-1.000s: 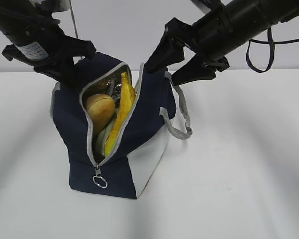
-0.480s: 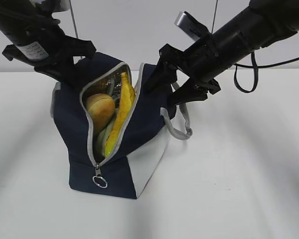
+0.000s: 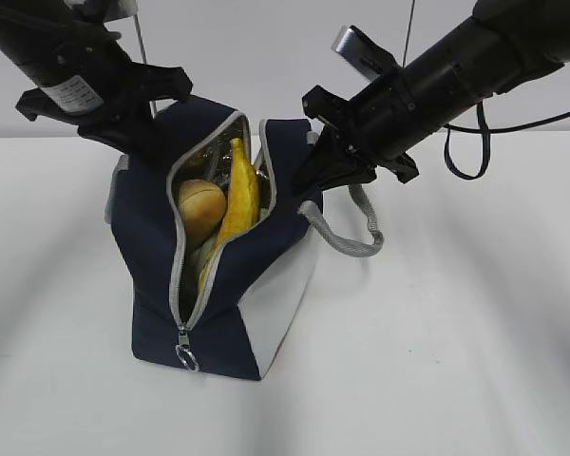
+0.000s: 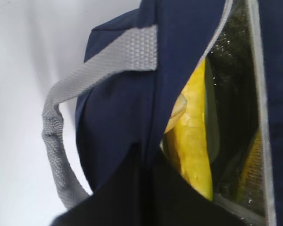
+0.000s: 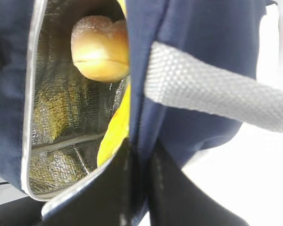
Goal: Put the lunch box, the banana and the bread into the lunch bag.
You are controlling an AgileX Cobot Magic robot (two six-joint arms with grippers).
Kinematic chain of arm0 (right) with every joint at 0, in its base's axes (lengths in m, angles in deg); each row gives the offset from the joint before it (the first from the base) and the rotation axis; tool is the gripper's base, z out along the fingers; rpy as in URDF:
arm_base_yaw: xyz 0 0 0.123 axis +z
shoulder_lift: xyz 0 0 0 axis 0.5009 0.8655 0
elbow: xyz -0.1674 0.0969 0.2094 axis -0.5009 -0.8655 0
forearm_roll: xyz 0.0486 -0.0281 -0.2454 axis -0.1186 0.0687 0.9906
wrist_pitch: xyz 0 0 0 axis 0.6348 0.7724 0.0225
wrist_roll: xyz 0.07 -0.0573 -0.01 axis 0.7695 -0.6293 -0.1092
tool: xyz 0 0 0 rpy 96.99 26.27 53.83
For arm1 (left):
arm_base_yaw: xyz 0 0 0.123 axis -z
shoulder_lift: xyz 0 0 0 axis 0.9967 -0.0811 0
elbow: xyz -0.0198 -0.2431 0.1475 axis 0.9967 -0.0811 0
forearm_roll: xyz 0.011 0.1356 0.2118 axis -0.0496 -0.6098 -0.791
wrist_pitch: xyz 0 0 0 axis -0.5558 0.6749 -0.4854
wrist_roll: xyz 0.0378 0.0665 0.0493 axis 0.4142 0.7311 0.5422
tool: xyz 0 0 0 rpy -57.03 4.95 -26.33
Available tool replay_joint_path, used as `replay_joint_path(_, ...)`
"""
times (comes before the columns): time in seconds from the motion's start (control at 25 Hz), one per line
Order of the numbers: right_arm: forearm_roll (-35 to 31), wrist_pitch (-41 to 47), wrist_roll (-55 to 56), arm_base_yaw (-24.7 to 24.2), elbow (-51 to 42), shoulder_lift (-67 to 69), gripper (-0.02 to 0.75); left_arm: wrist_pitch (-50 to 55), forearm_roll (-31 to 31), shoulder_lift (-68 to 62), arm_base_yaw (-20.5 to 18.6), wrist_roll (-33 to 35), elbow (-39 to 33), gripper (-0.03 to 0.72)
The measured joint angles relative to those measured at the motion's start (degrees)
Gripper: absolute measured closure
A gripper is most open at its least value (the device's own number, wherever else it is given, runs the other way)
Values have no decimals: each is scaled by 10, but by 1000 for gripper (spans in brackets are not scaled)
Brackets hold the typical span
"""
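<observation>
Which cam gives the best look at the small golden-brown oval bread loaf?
Right wrist view: the golden-brown oval bread loaf is near the top of the frame, sharp against foil lining. Exterior view shows it smaller, beside the banana. Left wrist view shows only a sliver of it.

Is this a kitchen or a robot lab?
Probably a robot lab or test bench, not a kitchen: a bare white table, a plain wall behind, and two black robot arms whose left gripper and right gripper pinch a navy lunch bag.

Matt navy cloth lunch bag (image 3: 266, 256), crinkled shiny foil lining (image 5: 61, 117), coarse webbing handles (image 5: 212, 94).
</observation>
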Motion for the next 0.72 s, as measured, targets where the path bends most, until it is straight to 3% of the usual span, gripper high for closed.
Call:
replay_joint_path(0.12, -1, 15, 0, 0, 0, 0, 741, -1, 41, 0, -1, 2, 0, 691)
replay_joint_path(0.32, 28, 28, 13, 0, 0, -32, 742, -17, 161, 0, 1, 46, 0, 691)
replay_joint_path(0.48, 107, 44, 53, 0, 29, -56, 743, -48, 214, 0, 16, 52, 0, 691)
replay_joint_path(0.72, 213, 78, 104, 0, 108, -57, 743, -99, 246, -7, 54, 54, 0, 691)
